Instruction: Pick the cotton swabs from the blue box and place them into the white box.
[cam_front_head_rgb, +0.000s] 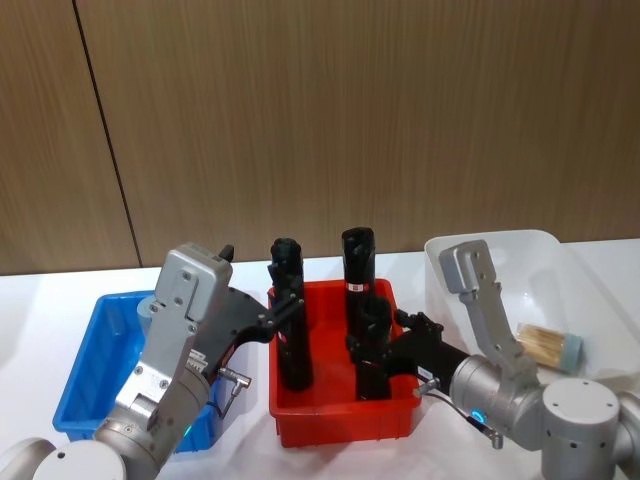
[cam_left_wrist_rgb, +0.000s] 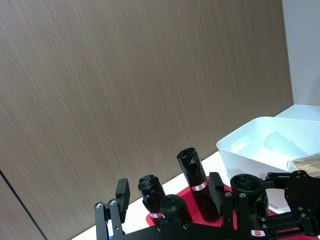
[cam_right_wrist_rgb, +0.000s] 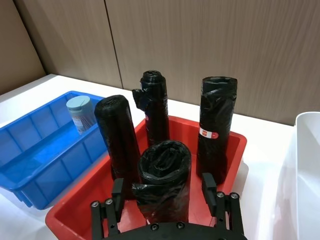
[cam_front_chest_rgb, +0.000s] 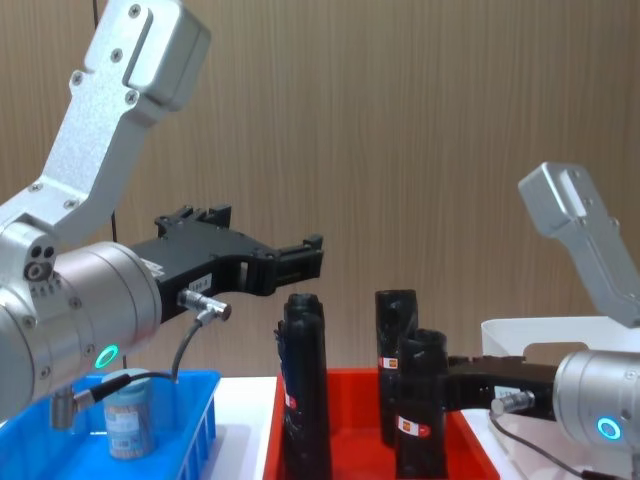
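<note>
One cotton swab jar (cam_right_wrist_rgb: 80, 112) with a pale blue lid stands upright in the blue box (cam_right_wrist_rgb: 35, 150); it also shows in the chest view (cam_front_chest_rgb: 128, 415). Another jar (cam_front_head_rgb: 548, 345) lies on its side in the white box (cam_front_head_rgb: 500, 250). My left gripper (cam_left_wrist_rgb: 169, 192) is open and holds nothing. It is raised above the gap between the blue box and the red crate, pointing toward the crate (cam_front_chest_rgb: 300, 258). My right gripper (cam_right_wrist_rgb: 162, 187) is open, low over the red crate, with its fingers on either side of the nearest black cylinder (cam_right_wrist_rgb: 165, 172).
A red crate (cam_front_head_rgb: 340, 415) stands between the blue box (cam_front_head_rgb: 90, 370) and the white box. It holds several tall black cylinders (cam_front_head_rgb: 358, 270) with red-white labels. A brown wood-panel wall runs behind the white table.
</note>
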